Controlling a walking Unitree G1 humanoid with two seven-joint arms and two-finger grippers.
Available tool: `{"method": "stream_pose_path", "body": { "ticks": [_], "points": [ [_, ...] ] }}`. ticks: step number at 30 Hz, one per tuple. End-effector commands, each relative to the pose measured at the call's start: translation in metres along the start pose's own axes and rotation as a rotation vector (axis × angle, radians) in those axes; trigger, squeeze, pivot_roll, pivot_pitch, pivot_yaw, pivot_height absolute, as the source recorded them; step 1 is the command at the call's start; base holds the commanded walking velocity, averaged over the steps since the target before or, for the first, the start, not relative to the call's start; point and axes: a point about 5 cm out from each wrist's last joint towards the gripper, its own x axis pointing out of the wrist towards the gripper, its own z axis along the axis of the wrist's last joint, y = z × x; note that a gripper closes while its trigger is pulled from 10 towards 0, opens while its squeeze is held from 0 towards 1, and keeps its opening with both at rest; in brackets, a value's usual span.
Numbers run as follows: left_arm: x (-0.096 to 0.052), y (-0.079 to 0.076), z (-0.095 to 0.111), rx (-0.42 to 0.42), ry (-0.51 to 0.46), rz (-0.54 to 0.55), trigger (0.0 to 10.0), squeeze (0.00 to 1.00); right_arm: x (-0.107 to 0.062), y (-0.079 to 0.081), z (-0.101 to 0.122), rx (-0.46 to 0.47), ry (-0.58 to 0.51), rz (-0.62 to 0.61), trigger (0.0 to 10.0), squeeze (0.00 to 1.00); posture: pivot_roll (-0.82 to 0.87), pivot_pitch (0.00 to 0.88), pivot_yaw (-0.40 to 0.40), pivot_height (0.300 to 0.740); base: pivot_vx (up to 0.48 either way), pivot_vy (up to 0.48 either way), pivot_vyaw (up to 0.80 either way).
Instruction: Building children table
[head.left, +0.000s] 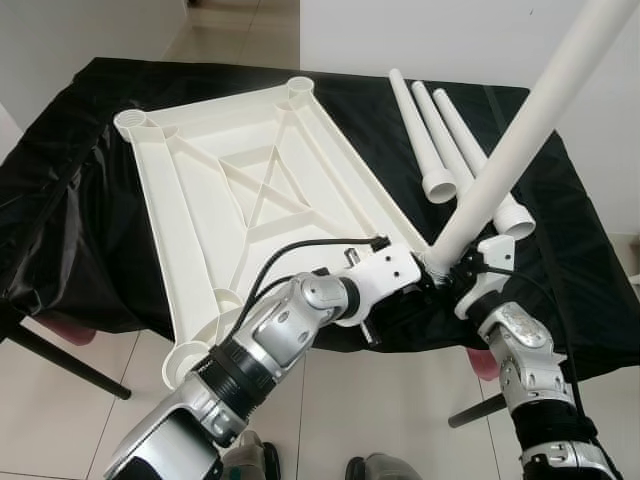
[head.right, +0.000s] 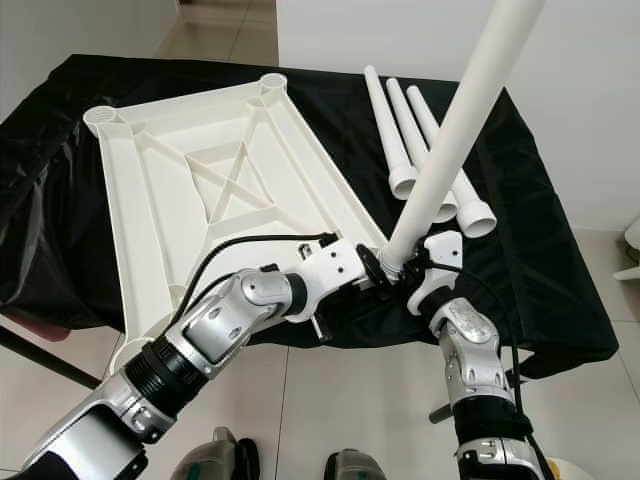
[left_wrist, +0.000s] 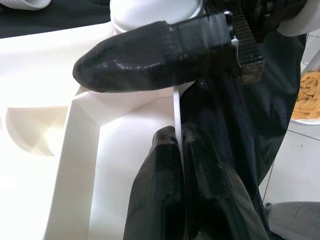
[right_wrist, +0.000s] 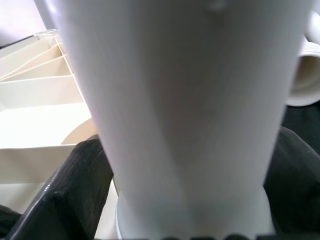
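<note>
A: Where is the tabletop?
B: The white tabletop (head.left: 250, 200) lies underside up on a black cloth (head.left: 560, 250) over the table, ribs and corner sockets facing up. Its near left corner overhangs the cloth edge.

A: And the legs?
B: Three loose legs (head.left: 432, 140) lie side by side on the cloth, right of the tabletop at the far side. A fourth leg (head.left: 520, 150) stands tilted, its lower end at the near right corner socket, its upper end leaning far and right.

A: Right gripper?
B: The right gripper (head.right: 420, 270) is at the base of the tilted leg, one black finger on either side of the tube, closed against it.

A: Left gripper?
B: The left gripper (left_wrist: 175, 120) is at the same corner, its fingers (left_wrist: 150, 55) pinched onto the thin edge wall of the tabletop.
</note>
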Motion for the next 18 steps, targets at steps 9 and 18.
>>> {"method": "stream_pose_path", "body": {
  "ticks": [9,18],
  "points": [
    [0.002,-0.01,-0.004,0.017,0.022,-0.082,10.0,0.0,-0.007,-0.014,-0.005,-0.01,0.018,0.021,1.4,0.0,-0.05,0.047,0.03,0.74,0.0,0.0,0.0],
    [0.002,-0.009,-0.004,0.018,0.023,-0.083,10.0,0.0,-0.014,-0.017,-0.009,-0.005,0.001,0.025,0.0,0.0,-0.05,0.054,0.033,0.74,0.0,0.0,0.0]
  ]
}}
